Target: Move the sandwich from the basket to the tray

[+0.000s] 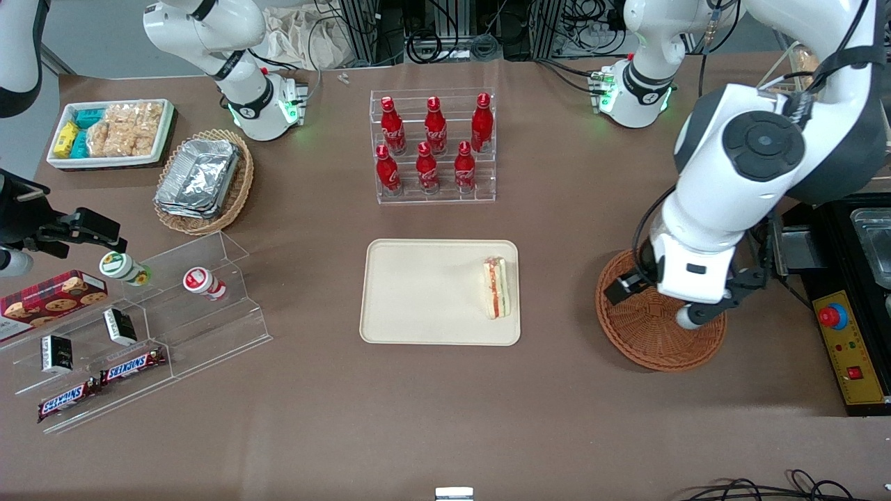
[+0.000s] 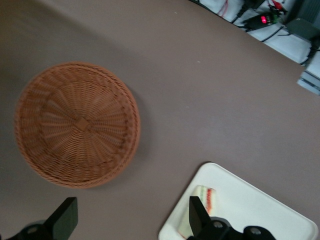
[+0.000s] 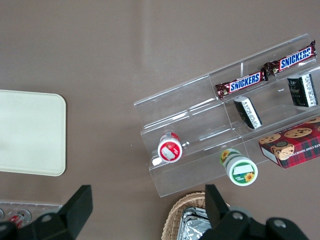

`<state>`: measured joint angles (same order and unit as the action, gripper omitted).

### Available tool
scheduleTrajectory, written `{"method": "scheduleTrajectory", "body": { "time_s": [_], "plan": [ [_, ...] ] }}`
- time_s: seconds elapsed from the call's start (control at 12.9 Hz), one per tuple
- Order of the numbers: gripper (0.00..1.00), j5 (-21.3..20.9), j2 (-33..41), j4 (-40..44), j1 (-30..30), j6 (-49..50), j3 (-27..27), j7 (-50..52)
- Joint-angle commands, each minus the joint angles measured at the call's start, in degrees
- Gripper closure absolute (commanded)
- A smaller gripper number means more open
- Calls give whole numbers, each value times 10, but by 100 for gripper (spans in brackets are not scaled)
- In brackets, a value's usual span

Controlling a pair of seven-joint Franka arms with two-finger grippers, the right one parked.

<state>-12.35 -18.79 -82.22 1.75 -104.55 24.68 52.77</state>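
The sandwich (image 1: 497, 287) (image 2: 205, 197), a white wedge with red and green layers, lies on the cream tray (image 1: 418, 292) (image 2: 250, 210), near the rim on the working arm's side. The round reddish-brown wicker basket (image 1: 647, 334) (image 2: 77, 125) stands beside the tray toward the working arm's end, and nothing shows in the part of it I can see. My left gripper (image 1: 689, 306) (image 2: 132, 220) hangs above the basket, open, its black fingers (image 2: 196, 215) wide apart with only bare table between them. The arm hides part of the basket in the front view.
A clear rack of red bottles (image 1: 433, 149) stands farther from the front camera than the tray. Toward the parked arm's end are a tan basket of foil trays (image 1: 205, 181), a white snack bin (image 1: 111, 132) and a clear stepped shelf (image 1: 160, 313). A black control box (image 1: 846, 348) sits beside the basket.
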Motion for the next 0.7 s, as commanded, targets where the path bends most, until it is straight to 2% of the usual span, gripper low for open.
{"method": "scheduleTrajectory", "body": {
  "time_s": [0.0,0.08,0.23,0.46,0.62],
  "plan": [
    [0,50,31,-17,7,36,-36,-115],
    [0,72,44,-18,11,56,-56,-177],
    [0,114,91,-65,-15,61,-135,-272],
    [0,129,181,-189,-43,29,-212,-393],
    [0,129,225,-266,-78,-12,-257,-420]
  ]
}}
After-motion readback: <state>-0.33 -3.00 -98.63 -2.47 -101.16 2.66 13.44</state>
